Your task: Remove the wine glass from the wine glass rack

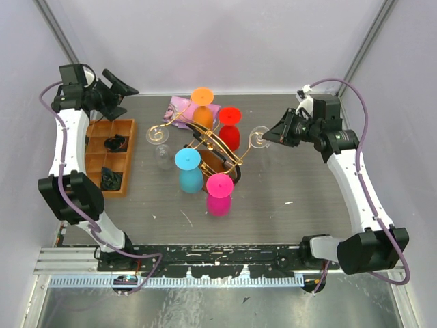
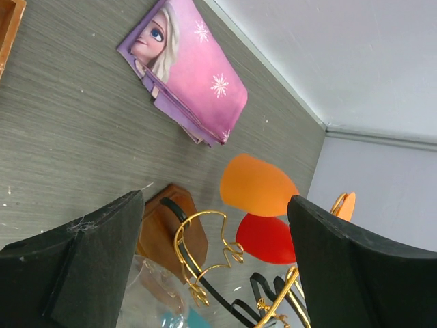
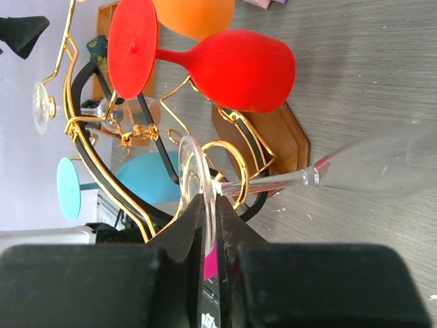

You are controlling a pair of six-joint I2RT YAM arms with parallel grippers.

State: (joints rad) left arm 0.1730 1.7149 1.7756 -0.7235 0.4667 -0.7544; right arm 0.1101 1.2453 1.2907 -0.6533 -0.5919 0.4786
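The gold wire wine glass rack (image 1: 212,142) stands mid-table on its brown wooden base (image 3: 273,137). Orange (image 1: 202,102), red (image 1: 229,126), cyan (image 1: 189,167) and magenta (image 1: 219,191) glasses hang from it upside down. My right gripper (image 1: 268,135) is shut on the foot of a clear wine glass (image 3: 198,178) at the rack's right end. The glass's stem lies against a gold scroll, and its bowl (image 3: 382,167) hangs toward the table. My left gripper (image 1: 121,85) is open and empty, high at the far left. In its view, the rack's scrolls (image 2: 198,246) show between its fingers (image 2: 102,266).
A second clear glass (image 1: 159,140) hangs at the rack's left end. An orange compartment tray (image 1: 97,147) with black parts sits at the left. A pink cartoon pouch (image 2: 184,68) lies behind the rack. White walls enclose the table on three sides.
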